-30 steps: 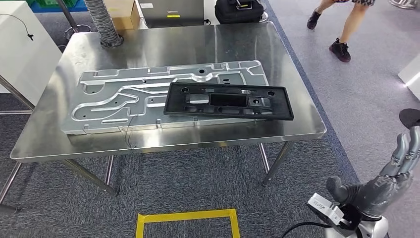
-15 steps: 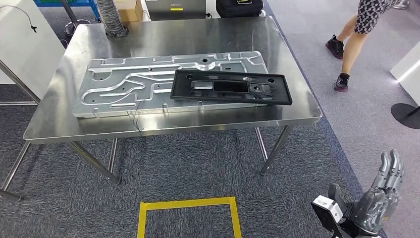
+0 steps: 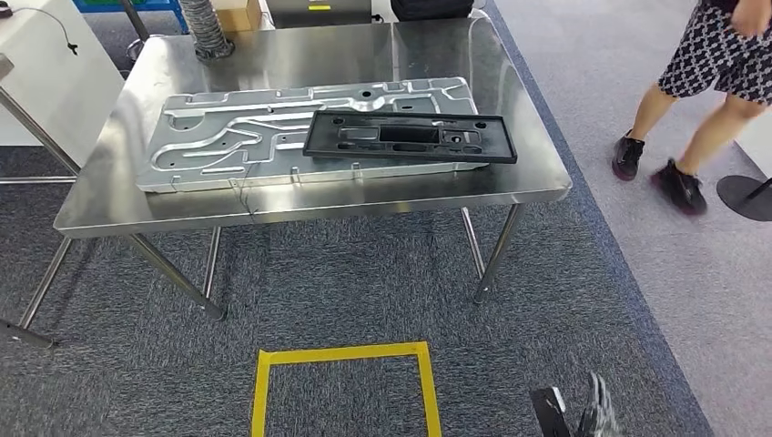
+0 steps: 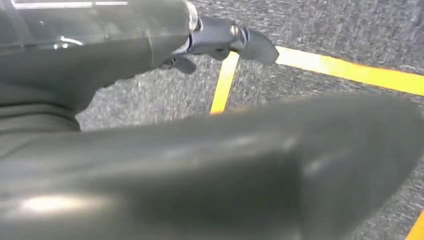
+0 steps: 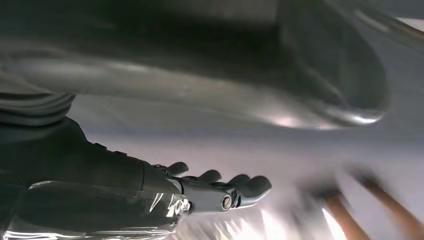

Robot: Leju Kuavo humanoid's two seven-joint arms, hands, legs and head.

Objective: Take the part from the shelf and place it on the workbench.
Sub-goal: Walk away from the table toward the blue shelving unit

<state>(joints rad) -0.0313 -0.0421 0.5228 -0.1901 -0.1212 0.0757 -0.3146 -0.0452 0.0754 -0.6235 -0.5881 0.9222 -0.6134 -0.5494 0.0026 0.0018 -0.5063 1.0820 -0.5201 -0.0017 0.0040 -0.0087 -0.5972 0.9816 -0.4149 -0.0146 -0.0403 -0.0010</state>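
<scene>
The black rectangular part (image 3: 410, 137) lies flat on the steel workbench (image 3: 319, 208), overlapping the right end of a large silver machined plate (image 3: 228, 141). No hand touches it. The fingertips of my right hand (image 3: 596, 417) peek in at the bottom edge of the head view, low and far from the bench. In the right wrist view my right hand (image 5: 150, 190) has its fingers (image 5: 225, 192) stretched out over the floor, holding nothing. In the left wrist view my left hand (image 4: 150, 150) hangs above the carpet, its fingers (image 4: 230, 40) extended and empty.
A person's legs (image 3: 701, 100) move along the light floor right of the bench. A yellow tape square (image 3: 341, 382) marks the carpet in front of me. A corrugated hose (image 3: 205, 27) stands at the bench's far left, a white cabinet (image 3: 45, 82) beside it.
The whole head view has shifted, so the camera moved. My right hand has dropped from raised at the lower right to the frame's bottom edge. The person has walked nearer on the right.
</scene>
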